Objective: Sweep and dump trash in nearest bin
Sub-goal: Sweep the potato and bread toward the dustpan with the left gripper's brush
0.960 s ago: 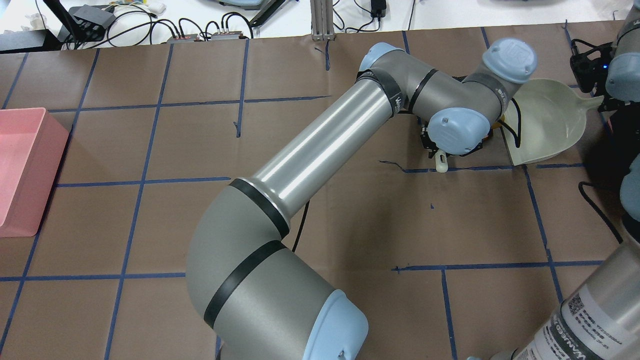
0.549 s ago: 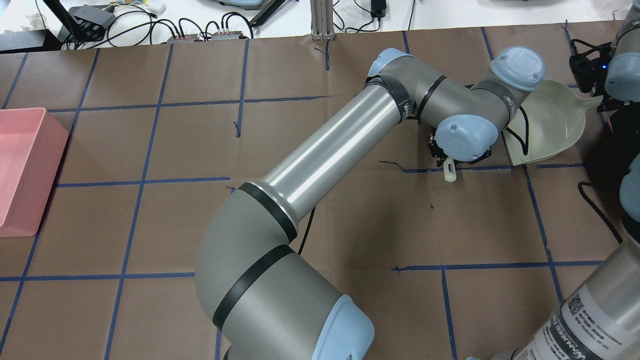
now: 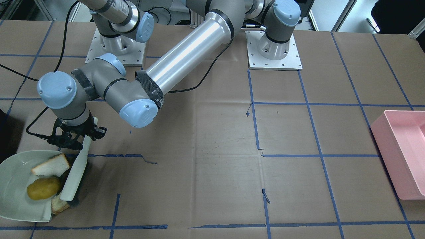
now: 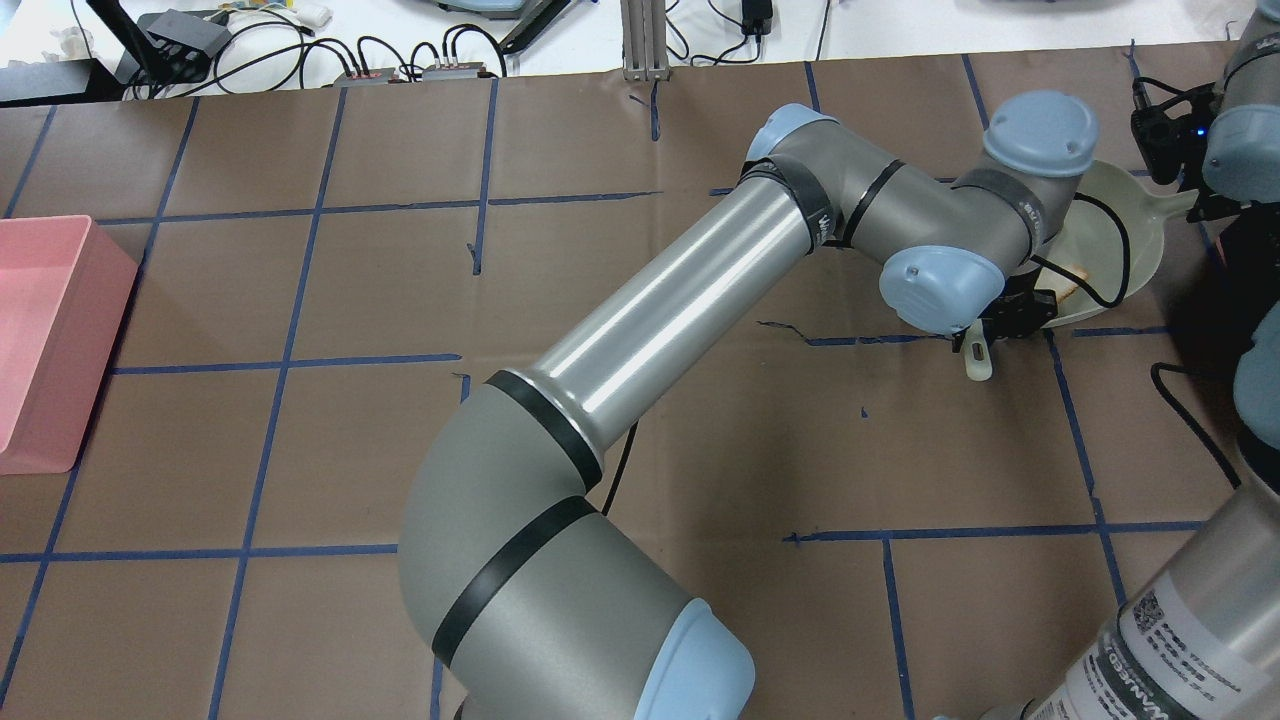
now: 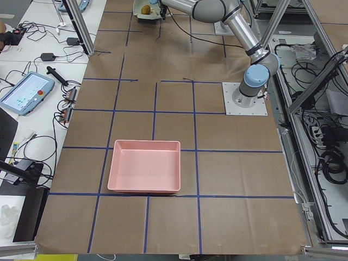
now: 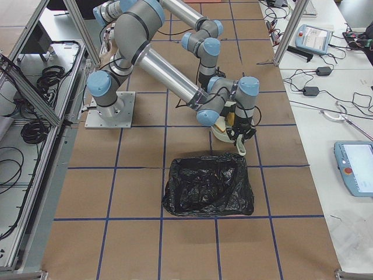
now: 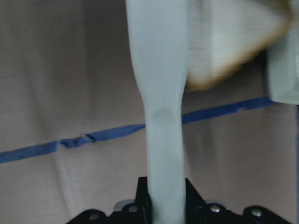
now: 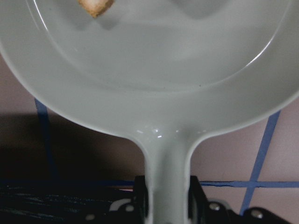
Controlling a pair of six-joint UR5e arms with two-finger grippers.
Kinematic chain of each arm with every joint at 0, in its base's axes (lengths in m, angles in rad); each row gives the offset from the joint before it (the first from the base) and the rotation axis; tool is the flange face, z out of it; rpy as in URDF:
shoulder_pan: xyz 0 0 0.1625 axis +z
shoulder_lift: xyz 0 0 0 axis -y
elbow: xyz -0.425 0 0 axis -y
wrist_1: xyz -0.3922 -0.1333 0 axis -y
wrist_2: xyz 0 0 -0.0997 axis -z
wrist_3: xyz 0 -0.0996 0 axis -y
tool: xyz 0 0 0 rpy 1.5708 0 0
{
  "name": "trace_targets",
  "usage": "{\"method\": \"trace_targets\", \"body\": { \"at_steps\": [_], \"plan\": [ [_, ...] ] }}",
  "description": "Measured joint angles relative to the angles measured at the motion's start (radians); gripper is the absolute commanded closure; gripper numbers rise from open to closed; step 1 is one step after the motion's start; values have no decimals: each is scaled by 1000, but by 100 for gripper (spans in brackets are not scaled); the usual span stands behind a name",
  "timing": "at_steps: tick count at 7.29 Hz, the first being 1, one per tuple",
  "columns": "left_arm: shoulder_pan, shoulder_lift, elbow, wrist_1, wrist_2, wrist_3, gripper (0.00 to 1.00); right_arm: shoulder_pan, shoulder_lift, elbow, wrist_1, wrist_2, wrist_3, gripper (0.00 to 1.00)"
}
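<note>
Papered table (image 3: 215, 149) bears dustpan (image 3: 13, 176) of bread (image 3: 51, 165), potato (image 3: 43, 188); left claw (image 3: 87, 134) grips brush (image 3: 75, 172)

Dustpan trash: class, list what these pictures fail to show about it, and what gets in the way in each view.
Overhead: the left arm covers part of the dustpan; the potato is hidden.
Front-facing: the left edge cuts off the dustpan; the brush overlaps the lower bread piece.
Left wrist: the bread is blurred.
Right wrist: only a crust corner shows, cut by the top edge.
Exterior left: bread too small.
</note>
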Motion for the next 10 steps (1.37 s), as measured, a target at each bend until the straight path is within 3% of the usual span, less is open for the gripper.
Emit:
{"method": "trace_targets", "body": {
  "at_steps": [2, 5, 8, 10],
  "plan": [
    [-1, -26, 12, 86, -136, -1, 100, 1, 0, 0, 0, 0, 0, 100],
    [-3, -74, 73, 118, -232, -13, 100, 1, -1, 0, 0, 0, 0, 100],
    [-5, -29, 74, 86, -224, -89, 100, 2, -3, 1, 0, 12, 0, 100],
    [-3, 15, 48, 28, -127, -103, 100, 6, -4, 1, 0, 25, 1, 100]
  ]
}}
